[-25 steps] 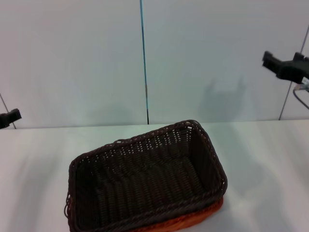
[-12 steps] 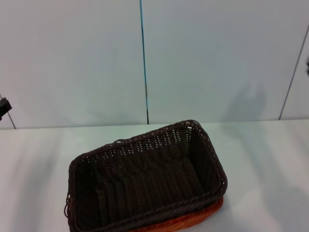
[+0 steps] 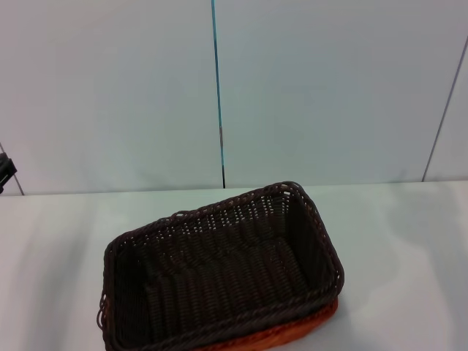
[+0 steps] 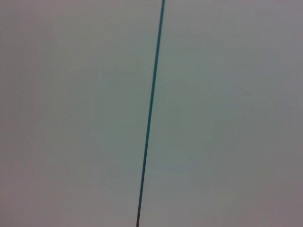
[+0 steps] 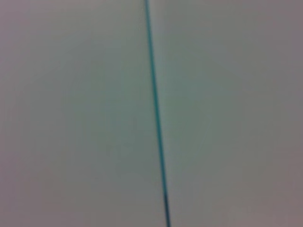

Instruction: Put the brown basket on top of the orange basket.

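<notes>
The brown basket (image 3: 219,270) sits nested on top of the orange basket (image 3: 311,327), low in the middle of the head view on the white table (image 3: 409,241). Only a thin strip of orange shows under the brown rim at the lower right and lower left. A dark sliver of my left gripper (image 3: 5,170) shows at the far left edge, well away from the baskets. My right gripper is out of view. Neither basket appears in the wrist views.
A pale wall with a thin blue-green vertical seam (image 3: 218,95) rises behind the table. The left wrist view shows only the wall and seam (image 4: 150,113), and the right wrist view shows the same seam (image 5: 156,113). Bare tabletop lies on both sides of the baskets.
My right gripper has drawn off the upper right of the head view. The left gripper has slid further off the left edge. The stacked baskets have not moved.
</notes>
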Action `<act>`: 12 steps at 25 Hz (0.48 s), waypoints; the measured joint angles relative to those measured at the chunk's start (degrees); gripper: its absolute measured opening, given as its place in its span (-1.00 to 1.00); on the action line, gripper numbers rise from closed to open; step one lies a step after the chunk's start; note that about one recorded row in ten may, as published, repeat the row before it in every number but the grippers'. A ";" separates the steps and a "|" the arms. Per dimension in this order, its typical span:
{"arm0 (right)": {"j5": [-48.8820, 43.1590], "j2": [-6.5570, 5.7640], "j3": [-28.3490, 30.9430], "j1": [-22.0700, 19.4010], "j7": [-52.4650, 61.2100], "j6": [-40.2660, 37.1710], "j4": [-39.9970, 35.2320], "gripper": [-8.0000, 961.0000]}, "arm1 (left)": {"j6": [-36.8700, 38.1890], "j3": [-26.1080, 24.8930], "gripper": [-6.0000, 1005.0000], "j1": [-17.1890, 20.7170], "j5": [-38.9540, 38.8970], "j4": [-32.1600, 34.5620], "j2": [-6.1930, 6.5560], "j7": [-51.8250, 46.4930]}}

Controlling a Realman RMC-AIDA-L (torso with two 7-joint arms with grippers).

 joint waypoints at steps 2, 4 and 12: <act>0.02 0.32 0.10 -0.69 0.00 -3.45 -1.44 0.36 | 2.33 1.46 0.83 0.45 -0.05 0.60 0.01 -0.63; 0.07 0.83 0.13 -1.17 0.01 -6.62 -2.88 0.45 | 3.52 1.98 0.83 0.56 -0.07 1.52 0.02 -1.67; 0.18 1.97 -0.23 -1.44 0.16 -12.60 -7.86 0.62 | 8.50 4.56 0.83 0.95 -0.09 5.08 0.02 -4.63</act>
